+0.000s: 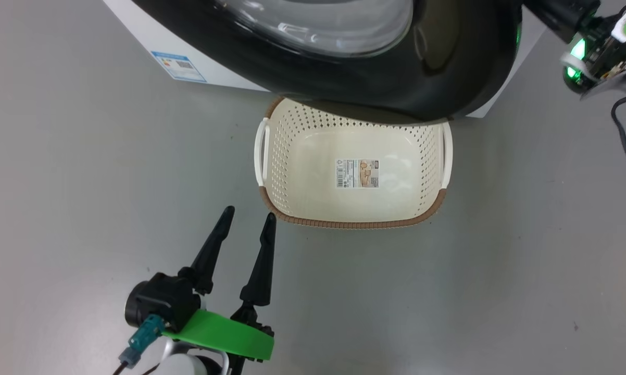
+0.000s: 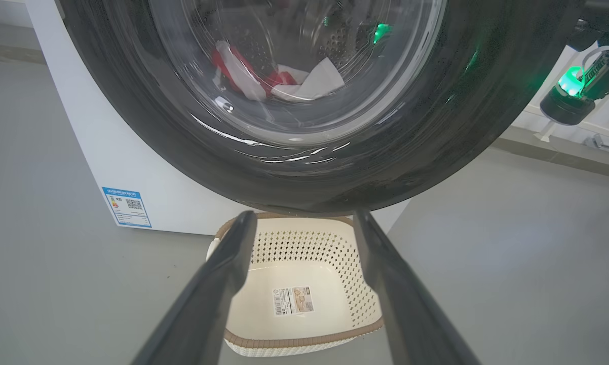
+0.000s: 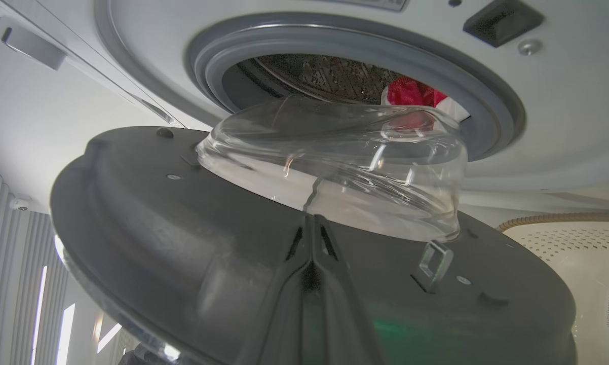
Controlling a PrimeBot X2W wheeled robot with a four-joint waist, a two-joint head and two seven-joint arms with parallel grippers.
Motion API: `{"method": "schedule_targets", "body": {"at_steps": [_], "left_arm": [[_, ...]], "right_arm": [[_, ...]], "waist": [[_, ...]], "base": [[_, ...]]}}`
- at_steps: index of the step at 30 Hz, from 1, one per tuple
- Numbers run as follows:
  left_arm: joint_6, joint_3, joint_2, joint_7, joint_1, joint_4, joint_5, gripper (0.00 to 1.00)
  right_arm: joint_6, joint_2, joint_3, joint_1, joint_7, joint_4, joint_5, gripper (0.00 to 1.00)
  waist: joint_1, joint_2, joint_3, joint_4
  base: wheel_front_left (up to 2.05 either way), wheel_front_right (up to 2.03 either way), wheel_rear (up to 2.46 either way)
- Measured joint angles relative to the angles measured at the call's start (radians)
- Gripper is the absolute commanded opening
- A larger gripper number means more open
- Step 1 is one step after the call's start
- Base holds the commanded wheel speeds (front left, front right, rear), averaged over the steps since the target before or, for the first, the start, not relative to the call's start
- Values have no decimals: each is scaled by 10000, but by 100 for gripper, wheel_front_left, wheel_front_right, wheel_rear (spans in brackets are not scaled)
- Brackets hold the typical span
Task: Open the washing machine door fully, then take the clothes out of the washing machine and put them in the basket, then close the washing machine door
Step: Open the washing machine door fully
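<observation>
1 risk: the right gripper point(image 3: 312, 219), fingers together against the part-open door point(image 3: 157, 213), could slip off, letting it swing back; the left gripper point(image 1: 249, 212), fingers apart, hovers beside the basket point(image 1: 344, 224).

Lab-like laundry corner — washing machine point(image 2: 107, 152) on bare grey floor point(image 1: 84, 182).

Washing machine point(image 1: 149, 36): white, blue label point(image 1: 179, 66) at lower corner.
Door point(image 1: 344, 88): glossy black rim, clear glass centre.
Basket point(image 1: 344, 224): cream, perforated walls, brown rim (paper label point(image 1: 357, 173) on its bottom); on grey floor point(image 1: 84, 182), far edge beneath door.
Left gripper point(image 1: 249, 211): lower left, fingers apart, near basket's corner.
</observation>
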State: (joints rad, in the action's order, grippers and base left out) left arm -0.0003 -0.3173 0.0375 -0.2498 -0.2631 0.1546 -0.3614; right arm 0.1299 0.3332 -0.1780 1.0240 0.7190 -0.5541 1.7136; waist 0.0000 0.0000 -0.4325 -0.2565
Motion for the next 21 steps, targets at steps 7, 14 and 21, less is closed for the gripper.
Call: {"method": "schedule_targets", "body": {"at_steps": [7,14,21], "left_arm": [[-8,81,4,0,197,23,180,100],[-86,136,4,0,247,48,261,100],[-104,153,8,0,405,94,278,100]], "right_arm": [[0,-222,-33,-623,215,244,-184,0],[0,-428,-109,-1184,491,587,-238,0],[0,-640,-201,-1674,759,886,-242,0]], "waist": [[0,0,364,80],[0,0,623,167],[0,0,841,171]], "base": [[0,0,0],[0,0,0],[0,0,0]]}}
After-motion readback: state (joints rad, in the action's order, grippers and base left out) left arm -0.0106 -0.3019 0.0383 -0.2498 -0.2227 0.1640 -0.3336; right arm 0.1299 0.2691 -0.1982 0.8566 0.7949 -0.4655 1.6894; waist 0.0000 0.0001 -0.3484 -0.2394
